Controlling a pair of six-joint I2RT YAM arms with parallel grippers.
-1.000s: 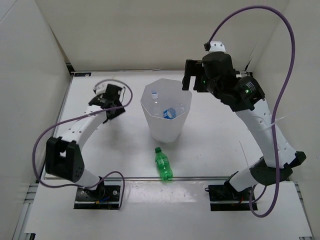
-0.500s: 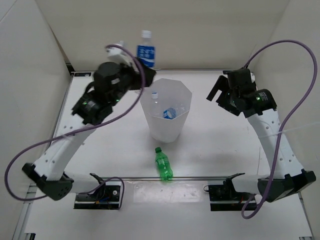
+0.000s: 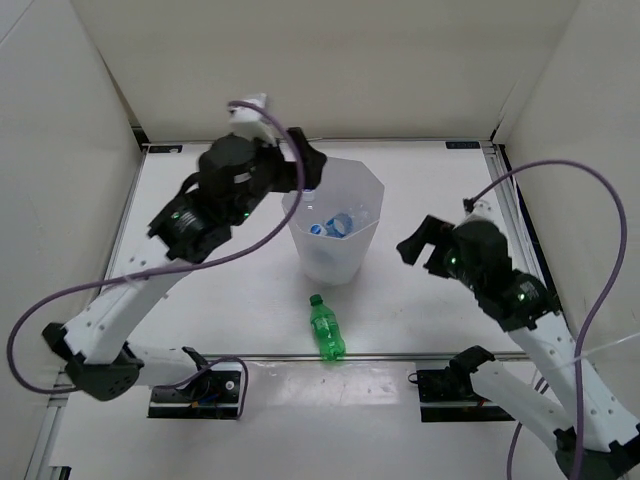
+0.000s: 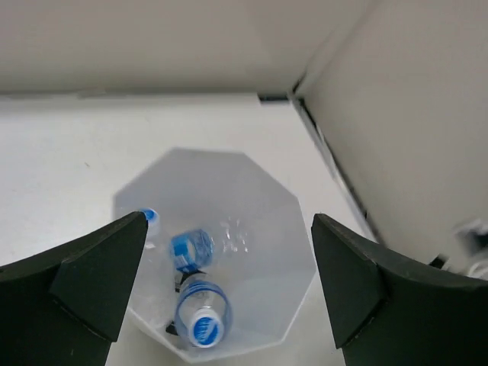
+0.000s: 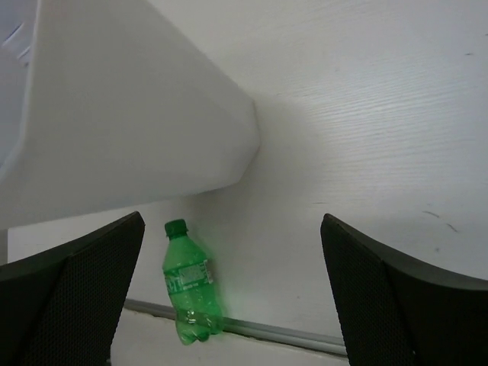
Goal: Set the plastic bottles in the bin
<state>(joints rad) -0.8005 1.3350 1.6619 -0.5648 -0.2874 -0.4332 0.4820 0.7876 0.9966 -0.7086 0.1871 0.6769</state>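
Your bin (image 3: 372, 200) stands upright near the middle of the surface (image 3: 200, 300). It is a tall, translucent white tub with a many-sided rim, narrowing toward its base. Several clear bottles (image 3: 335, 222) with blue labels lie jumbled at the bottom of it. In the left wrist view one lies on its side and another shows its white cap turned up toward you.

One green bottle (image 3: 327, 328) is not in the bin. It lies on its side on the surface on the near side of the bin, apart from it. Its green cap points toward the bin and its base is at the metal rail (image 3: 450, 355) along the near edge.

Your left hand (image 3: 305, 168) hangs over the far-left part of the bin's rim, fingers spread wide with nothing between them, looking at a slant into the tub. Your right hand (image 3: 418, 245) is off to the bin's right, above the surface, fingers likewise wide apart and empty. In its wrist view the green bottle sits low between them, and the bin's slanted wall fills the upper left.

A purple cable (image 3: 250, 240) from the left arm loops just left of the bin, and white walls (image 3: 60, 150) close in the surface on three sides
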